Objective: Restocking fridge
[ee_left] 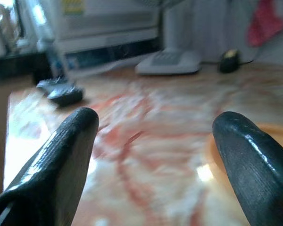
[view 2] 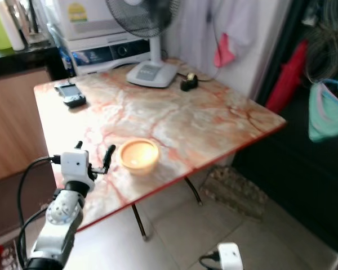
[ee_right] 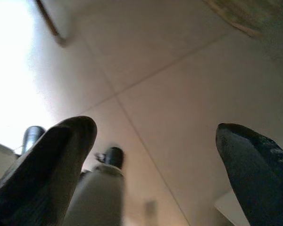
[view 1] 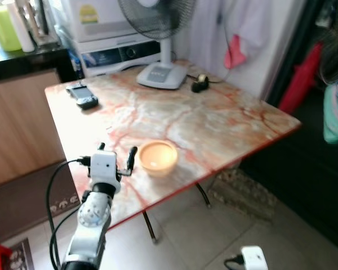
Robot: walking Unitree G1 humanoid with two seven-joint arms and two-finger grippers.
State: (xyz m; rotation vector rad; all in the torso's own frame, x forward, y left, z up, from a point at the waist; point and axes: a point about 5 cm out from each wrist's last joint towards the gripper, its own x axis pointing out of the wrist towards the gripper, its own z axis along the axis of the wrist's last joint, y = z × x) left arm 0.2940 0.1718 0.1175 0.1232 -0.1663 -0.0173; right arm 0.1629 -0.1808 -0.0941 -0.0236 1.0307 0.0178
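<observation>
A marbled worktop (view 1: 214, 121) with a red edge stands on folding legs over a tiled floor (view 1: 197, 236). Near its near edge sits a small round orange bowl (view 1: 157, 157), upright.

The left claw (view 1: 116, 155) is raised over the near-left part of the worktop, just left of the bowl and close to it, though contact between the right-hand finger and the bowl's rim cannot be told. Its two black fingers (ee_left: 66, 160) are spread apart with nothing between them; in the left wrist view the marbled surface shows through the gap and the bowl's orange rim (ee_left: 273, 134) lies beside the far finger.

At the far side of the worktop stands a white fan (view 1: 160, 70) on its flat base, with a small dark object (view 1: 200, 83) just to its right, a cord running from it. At the far-left corner lies a dark handset (view 1: 83, 97). Behind the worktop are white appliances (view 1: 107, 34), and to the left a dark counter with a green container (view 1: 4, 28).

The right claw (ee_right: 155, 155) hangs low at the robot's right side, pointed at the floor, its fingers (ee_right: 254, 174) spread wide and holding nothing. A woven mat (view 1: 245, 194) lies on the floor under the worktop's right side.
</observation>
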